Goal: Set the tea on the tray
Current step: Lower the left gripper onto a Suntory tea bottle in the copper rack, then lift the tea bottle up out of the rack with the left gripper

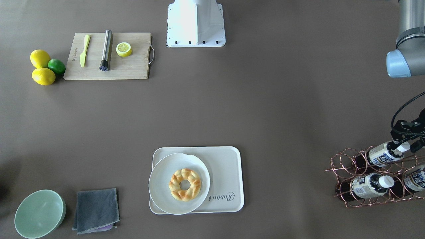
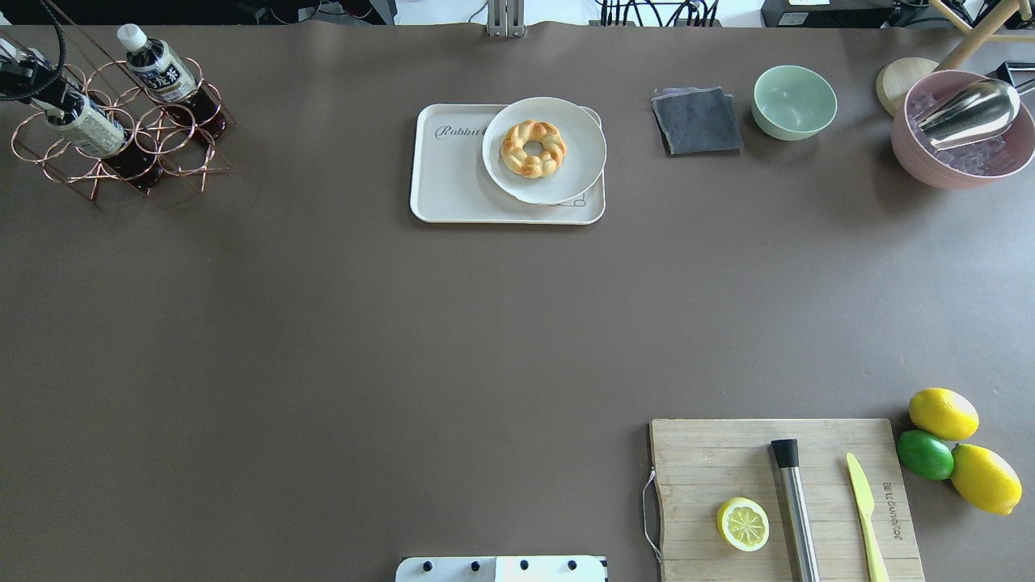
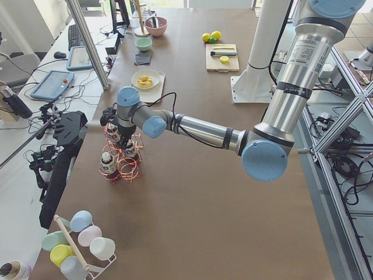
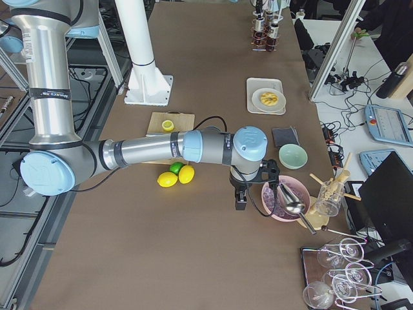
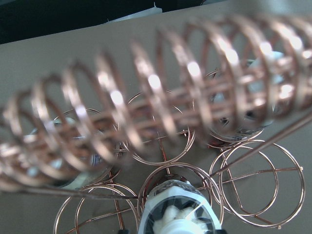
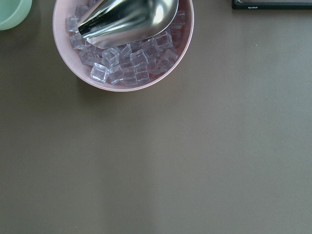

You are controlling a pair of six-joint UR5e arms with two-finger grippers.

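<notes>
The tea (image 1: 382, 154) is the top bottle standing in a copper wire rack (image 1: 345, 162) at the table's end. It also shows in the overhead view (image 2: 90, 129). My left gripper (image 1: 405, 145) sits at its white cap, fingers close on either side, not yet shut on it; the bottle still stands in the rack. In the left wrist view the tea's top (image 5: 175, 214) is at the bottom centre behind blurred rack coils (image 5: 146, 83). The cream tray (image 1: 229, 166) lies mid-table, far from it. My right gripper (image 4: 240, 199) shows only in the side view, so I cannot tell its state.
Two more alike bottles (image 1: 368, 186) (image 1: 415, 177) stand in the rack. A white plate (image 1: 162, 186) with a ring pastry covers half the tray. A pink bowl of ice (image 6: 190, 34) with a metal scoop is by the right arm. A green bowl (image 1: 40, 214), grey cloth and wooden board (image 1: 132, 69) stand elsewhere.
</notes>
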